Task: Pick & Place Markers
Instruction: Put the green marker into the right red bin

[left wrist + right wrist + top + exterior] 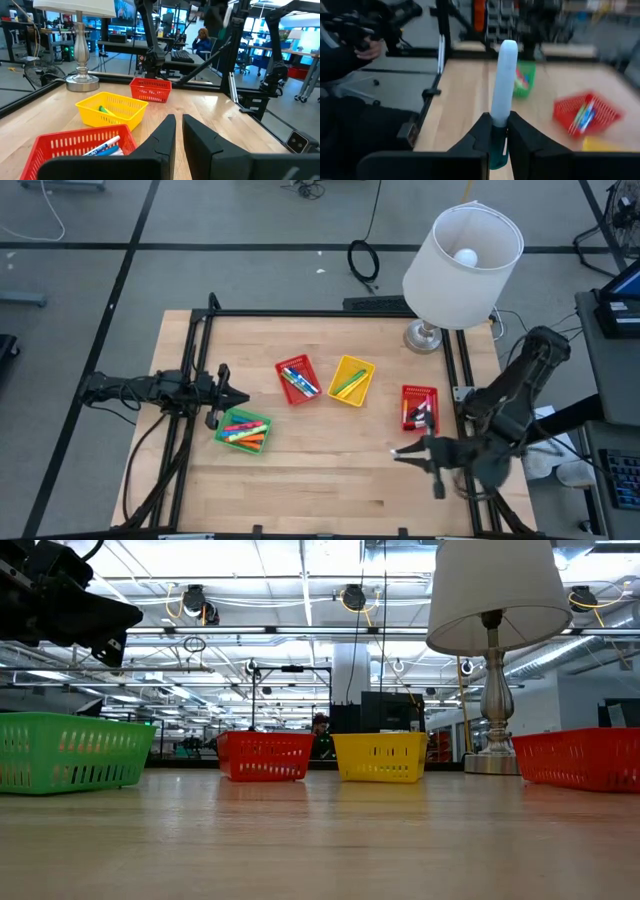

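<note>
My right gripper is over the table's near right part, shut on a white marker with a teal end that points toward the table's left. My left gripper hovers above the far edge of the green basket, shut and empty; the low view shows it high over that basket. Coloured markers lie in the green basket, in the left red basket, in the yellow basket and in the right red basket. My right gripper pinches the white marker between its two fingers near the teal end. The fingers lie along the marker, roughly level, coming from the table's right. The long white part sticks out ahead of the fingertips, clear of the table.
A table lamp with a white shade stands at the far right corner, its base just beyond the right red basket. The baskets sit in a row across the table's middle. Bare wood spreads along the near side.
</note>
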